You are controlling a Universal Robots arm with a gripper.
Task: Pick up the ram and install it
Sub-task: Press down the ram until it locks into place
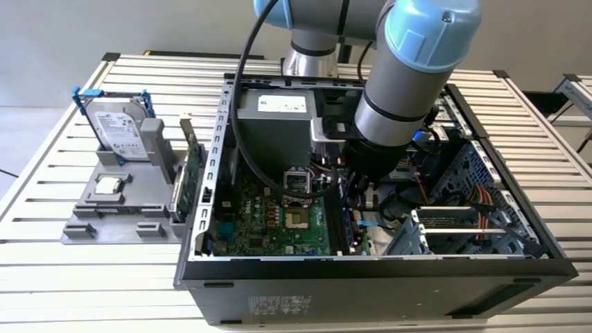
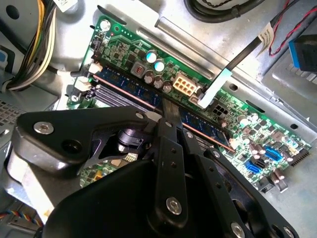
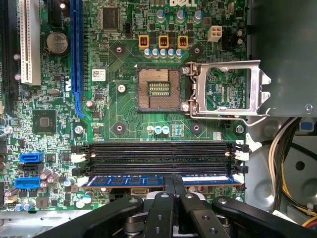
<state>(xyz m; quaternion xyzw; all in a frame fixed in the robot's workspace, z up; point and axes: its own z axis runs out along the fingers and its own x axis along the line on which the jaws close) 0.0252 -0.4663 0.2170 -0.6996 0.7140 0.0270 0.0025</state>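
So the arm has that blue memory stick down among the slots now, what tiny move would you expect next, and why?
Probably a short straight push down. In both wrist views the gripper is shut on the ram, which lies along the slot nearest the gripper, beside three empty black slots. The white end clip looks tipped outward, so the stick may not be fully seated.

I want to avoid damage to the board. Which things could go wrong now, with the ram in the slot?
The gripper is closed on the ram, which sits in its slot beside the empty slots.

1. Uneven pressure could leave one end unseated.
2. The white latch may not lock.
3. The nearby black cable could snag the arm.
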